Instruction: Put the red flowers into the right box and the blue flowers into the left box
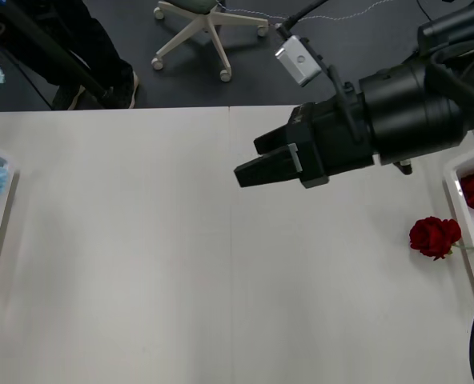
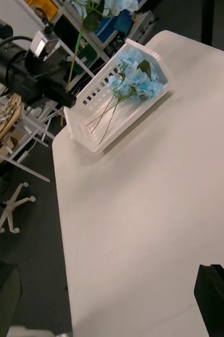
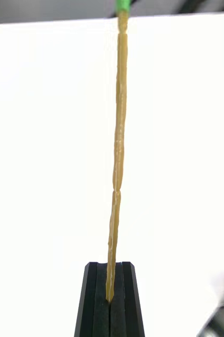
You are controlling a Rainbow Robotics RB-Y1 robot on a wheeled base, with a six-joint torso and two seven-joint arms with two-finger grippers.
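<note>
Blue flower's thin tan stem [image 3: 117,158], pinched by left pincer [image 3: 110,297], must clear the white slotted plastic box [image 2: 92,96] rim before release; right pincer [image 1: 247,158] moves parted.

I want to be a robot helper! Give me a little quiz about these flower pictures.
1. True or false: the left end effector is shut on a flower stem.
2. Where does the red rose lie? A) on the chair B) on the table beside the right box C) on the floor
3. Fill in: the flowers in the left box are ____.
Key: 1 true; 2 B; 3 blue.
</note>
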